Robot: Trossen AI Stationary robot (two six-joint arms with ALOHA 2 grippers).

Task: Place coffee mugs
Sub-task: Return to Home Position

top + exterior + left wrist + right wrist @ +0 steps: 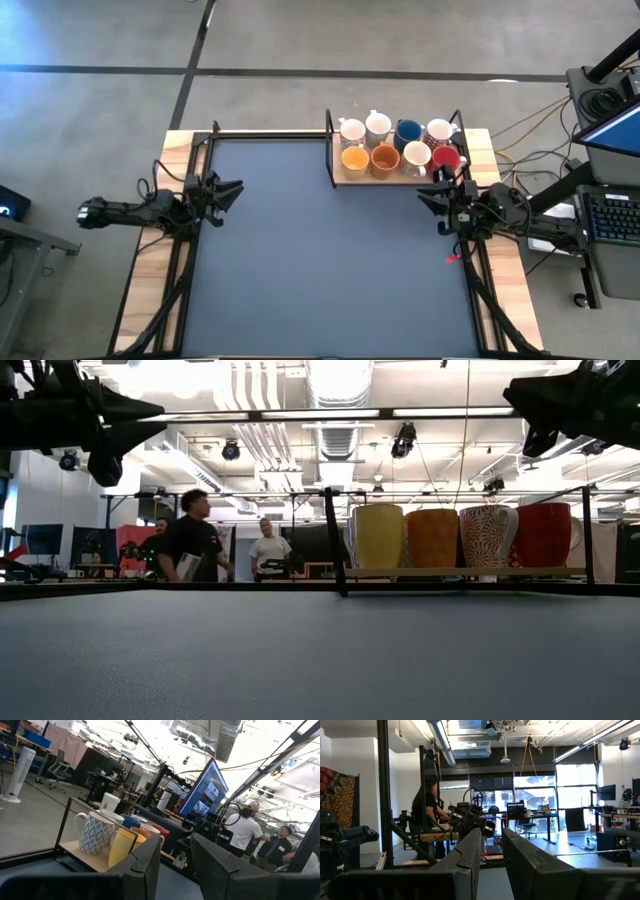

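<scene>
Several coffee mugs stand upright in two rows on a wooden tray at the table's far right: white, blue, patterned, yellow, orange and red. My left gripper hovers open over the mat's left edge, well left of the mugs, with nothing between its fingers. My right gripper hovers open by a narrow gap at the mat's right edge, just nearer than the tray, holding nothing. Both are raised well above the table.
A dark mat covers the table between the arms. Black frame posts stand at the tray's left and right ends. People move in the room beyond the far edge. A monitor and keyboard sit off the table's right side.
</scene>
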